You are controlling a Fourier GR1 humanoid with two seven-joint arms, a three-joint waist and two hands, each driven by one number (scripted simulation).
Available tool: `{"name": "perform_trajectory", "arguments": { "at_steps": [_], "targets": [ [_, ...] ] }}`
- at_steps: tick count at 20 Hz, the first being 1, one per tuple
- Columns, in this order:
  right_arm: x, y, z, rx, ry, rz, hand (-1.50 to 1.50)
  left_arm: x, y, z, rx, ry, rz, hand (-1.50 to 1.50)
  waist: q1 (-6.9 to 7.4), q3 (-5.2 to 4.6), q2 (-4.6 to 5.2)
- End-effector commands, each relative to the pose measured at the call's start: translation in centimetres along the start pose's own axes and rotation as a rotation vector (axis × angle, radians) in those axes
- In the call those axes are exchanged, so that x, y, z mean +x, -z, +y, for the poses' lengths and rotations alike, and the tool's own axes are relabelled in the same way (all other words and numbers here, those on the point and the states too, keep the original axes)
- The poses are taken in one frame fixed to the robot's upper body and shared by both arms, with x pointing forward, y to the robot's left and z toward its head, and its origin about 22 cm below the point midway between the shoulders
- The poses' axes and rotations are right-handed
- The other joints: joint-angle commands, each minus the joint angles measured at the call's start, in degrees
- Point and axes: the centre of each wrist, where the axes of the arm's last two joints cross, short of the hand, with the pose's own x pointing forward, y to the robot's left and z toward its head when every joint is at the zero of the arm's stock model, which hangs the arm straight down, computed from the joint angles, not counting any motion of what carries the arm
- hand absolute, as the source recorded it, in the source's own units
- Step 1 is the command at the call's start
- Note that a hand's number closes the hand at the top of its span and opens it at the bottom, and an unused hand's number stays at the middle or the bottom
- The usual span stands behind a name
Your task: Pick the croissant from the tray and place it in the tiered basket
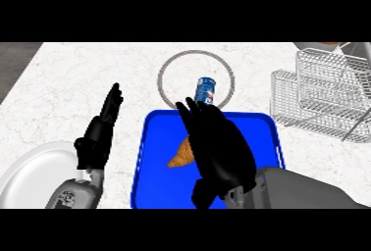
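Observation:
A golden-brown croissant (182, 154) lies on the blue tray (155, 147) near its middle, half hidden by my right hand. That right hand (217, 142) hovers over the tray with straight fingers pointing away from me, just to the croissant's right and over it; it holds nothing. The wire tiered basket (325, 95) stands at the far right of the counter. My left hand (98, 135) rests open at the left, fingers up, beside the tray's left edge.
A grey ring-shaped trivet (168, 66) lies beyond the tray, with a blue can (206, 90) standing inside it. A white plate (33, 174) sits at the lower left, partly under my left forearm.

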Motion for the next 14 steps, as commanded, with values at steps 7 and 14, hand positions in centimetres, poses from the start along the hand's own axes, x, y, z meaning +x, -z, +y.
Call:
{"name": "perform_trajectory", "arguments": {
  "at_steps": [7, 14],
  "targets": [
    [9.9, 3.4, 1.3, 0.126, -0.139, 0.221, -1.50, -0.5, -0.3, 0.5, 0.021, -0.003, -0.001, 0.00, -0.86, 0.23, 0.06],
    [9.9, 5.3, 2.3, 0.199, -0.194, 0.286, -1.50, -0.2, 0.0, 0.5, 0.041, -0.002, -0.001, 0.00, -2.41, 0.39, -0.31]
  ]
}}
